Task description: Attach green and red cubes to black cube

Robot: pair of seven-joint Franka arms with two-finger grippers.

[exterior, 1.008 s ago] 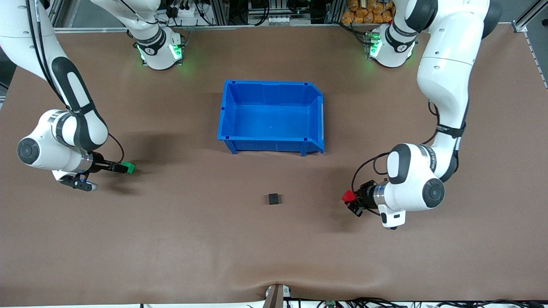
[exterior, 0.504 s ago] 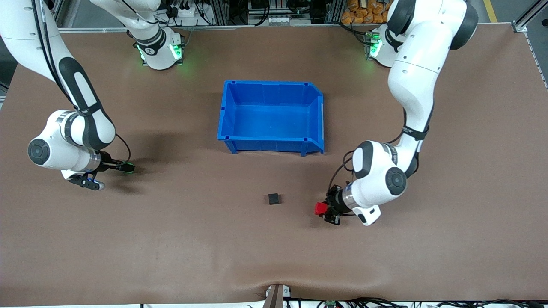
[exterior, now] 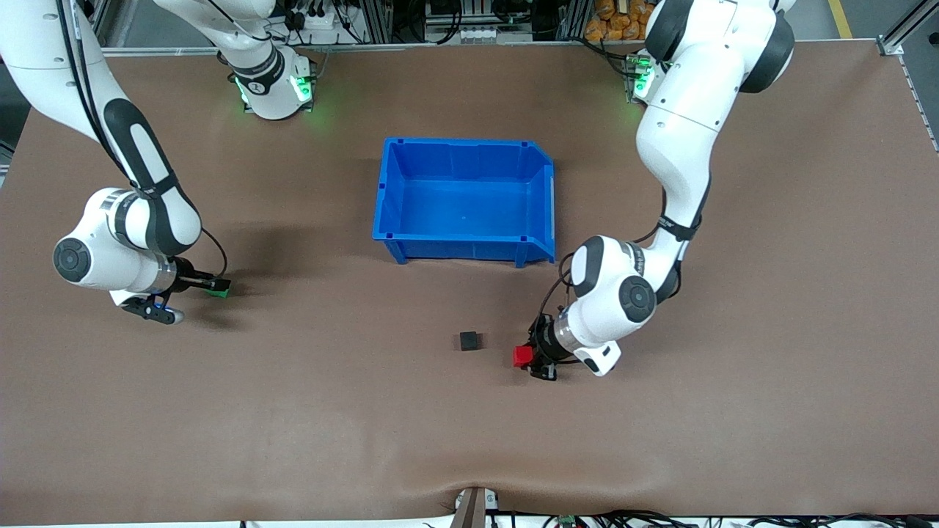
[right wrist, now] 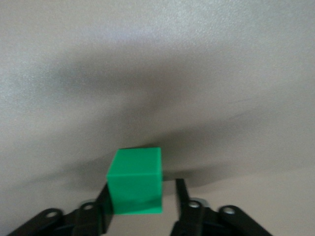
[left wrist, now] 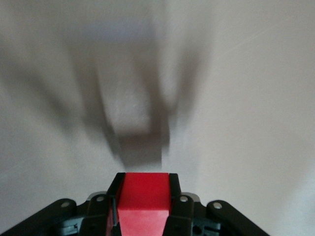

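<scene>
Red cube (left wrist: 143,201), green cube (right wrist: 136,181), black cube (exterior: 469,340): plain, smooth, matt faces, probably plastic. Bin (exterior: 464,145): blue moulded plastic, smooth with a slight sheen. Table (exterior: 308,411): brown matt cover, soft-looking with faint wrinkles; arm shells (exterior: 678,95): glossy white plastic with black joints; finger (left wrist: 174,194): black, matt.

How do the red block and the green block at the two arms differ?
The red cube is clamped on both sides by the left gripper. The green cube sits between the right gripper's fingers, with a gap at one finger. The red cube is close beside the black cube. The green cube is much farther from it, toward the right arm's end of the table. Both are plain cubes of equal size.
</scene>
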